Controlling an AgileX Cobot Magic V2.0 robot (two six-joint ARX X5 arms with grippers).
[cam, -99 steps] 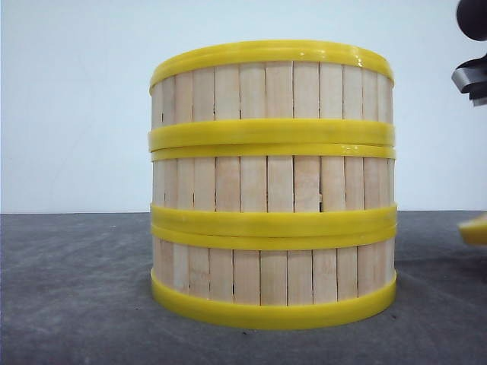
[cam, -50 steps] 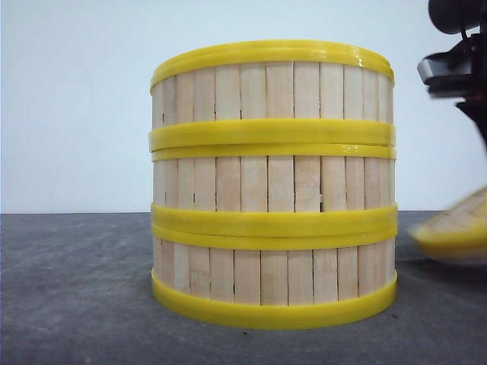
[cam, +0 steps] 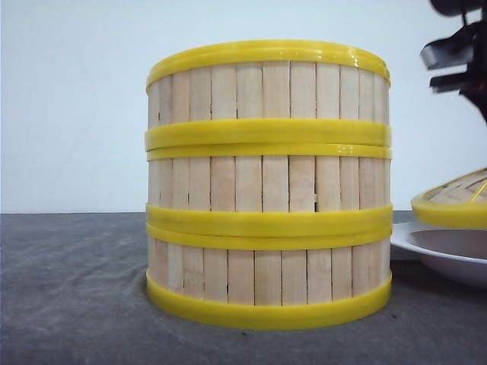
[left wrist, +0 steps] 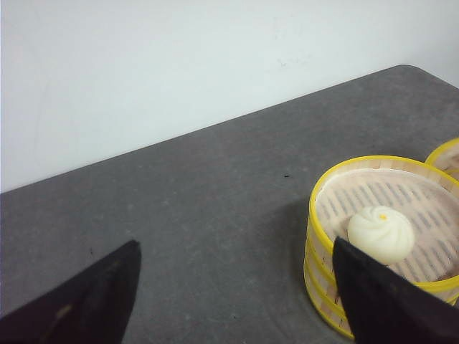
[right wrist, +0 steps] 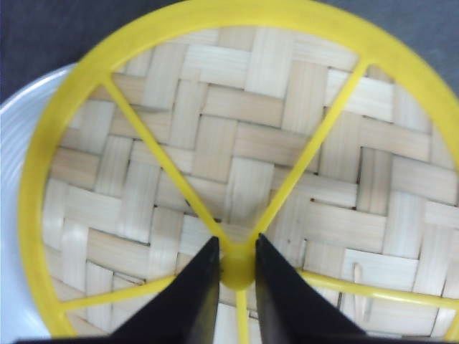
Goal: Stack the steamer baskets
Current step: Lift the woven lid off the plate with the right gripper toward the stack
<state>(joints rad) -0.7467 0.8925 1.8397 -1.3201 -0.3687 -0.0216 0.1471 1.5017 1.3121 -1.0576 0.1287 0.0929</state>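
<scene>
My right hand (right wrist: 235,266) pinches the lid (right wrist: 244,165) by its hub above the white plate (cam: 445,255); my left hand (left wrist: 237,301) is spread. The 3 steamer baskets (cam: 268,182) stand stacked on the counter (cam: 68,289), a bun (left wrist: 381,233) in the top one.

A plain white wall (cam: 76,106) is standing at the far side, evenly lit. A dark grey table (cam: 68,289) is stretching toward the near edge, meeting it.
</scene>
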